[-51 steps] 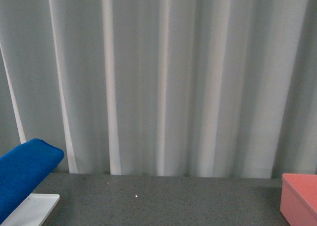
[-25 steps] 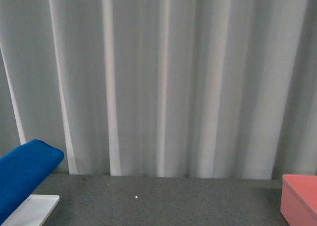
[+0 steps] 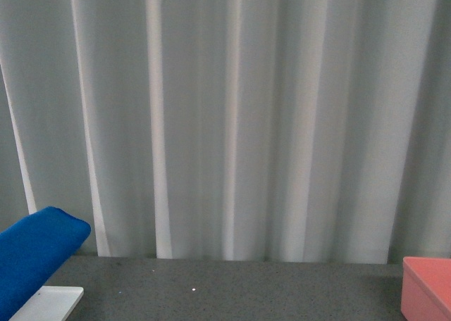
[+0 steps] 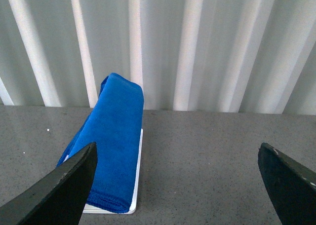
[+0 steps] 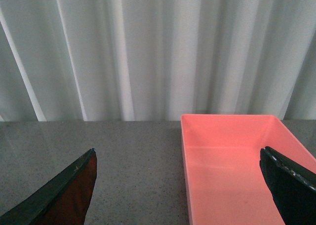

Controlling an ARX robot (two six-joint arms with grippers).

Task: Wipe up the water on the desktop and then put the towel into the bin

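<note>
with the towel (image 4: 111, 146) draped over its white base (image 4: 138, 175) at the tabletop's (image 4: 207, 156) left and both pairs of jaws spread empty, the left jaws should straddle the fold squarely before pinching.

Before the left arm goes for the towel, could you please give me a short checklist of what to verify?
1. Left gripper open and empty: ok, its jaws are spread wide with nothing between them.
2. Towel free to grasp: ok, it lies folded over the white base with nothing on it.
3. Towel centred between the left jaws: not ok, it sits off towards one finger.
4. Bin ready to receive: ok, the part in view is empty.
5. Right gripper open and empty: ok.
6. Water found on the desktop: cannot tell, no puddle shows clearly.
</note>
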